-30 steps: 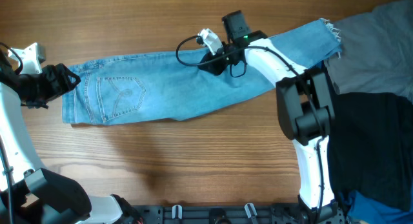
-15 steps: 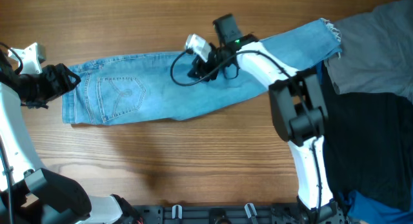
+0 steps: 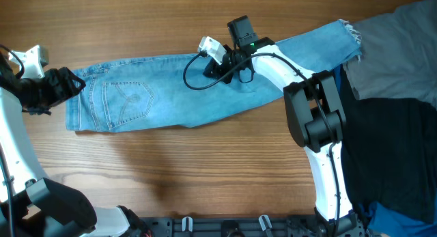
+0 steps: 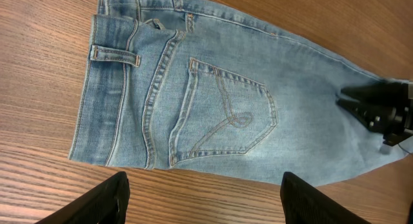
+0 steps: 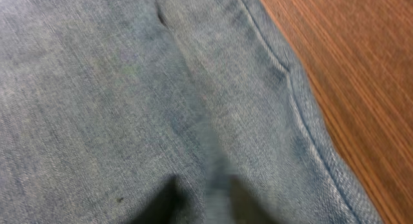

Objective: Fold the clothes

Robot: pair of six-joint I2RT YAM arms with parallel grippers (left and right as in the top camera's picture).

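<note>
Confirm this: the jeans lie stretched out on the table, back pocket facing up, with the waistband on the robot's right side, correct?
No. The overhead view shows the waistband on the robot's left side. The rest stands: the jeans lie stretched out on the table, back pocket facing up.

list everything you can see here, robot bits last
jeans: one, light blue denim, lying flat across the far half of the table, waistband on the left, frayed hem on the right
table: one, brown wood, under everything
grey cloth: one, grey, top right corner, beside the frayed hem
black cloth: one, black, right edge, below the grey cloth
blue item: one, blue, bottom right corner; too little shows to name it
left arm: one, white and black, left edge
right arm: one, white and black, reaching over the jeans
left gripper: one, black, open, by the waistband
right gripper: one, black, down on mid-leg denim
</note>
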